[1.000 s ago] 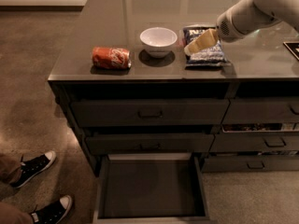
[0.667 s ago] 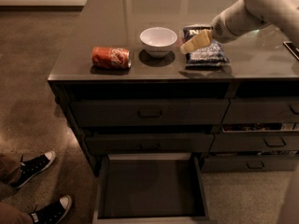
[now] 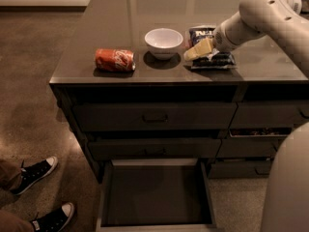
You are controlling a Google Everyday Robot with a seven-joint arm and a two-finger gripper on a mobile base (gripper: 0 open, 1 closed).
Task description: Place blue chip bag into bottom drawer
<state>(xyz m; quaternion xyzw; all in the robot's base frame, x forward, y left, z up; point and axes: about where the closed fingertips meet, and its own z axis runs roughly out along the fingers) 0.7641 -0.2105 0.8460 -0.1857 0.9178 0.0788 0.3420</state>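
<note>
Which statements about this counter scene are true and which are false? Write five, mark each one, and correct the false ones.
1. The blue chip bag lies on the counter. True.
2. The soda can stands upright. False: it lies on its side.
3. The bottom drawer is pulled open. True.
4. The gripper hangs over the bottom drawer. False: it is up at the counter, at the chip bag's left side.
5. The white bowl sits to the right of the chip bag. False: it sits between the soda can and the bag.
</note>
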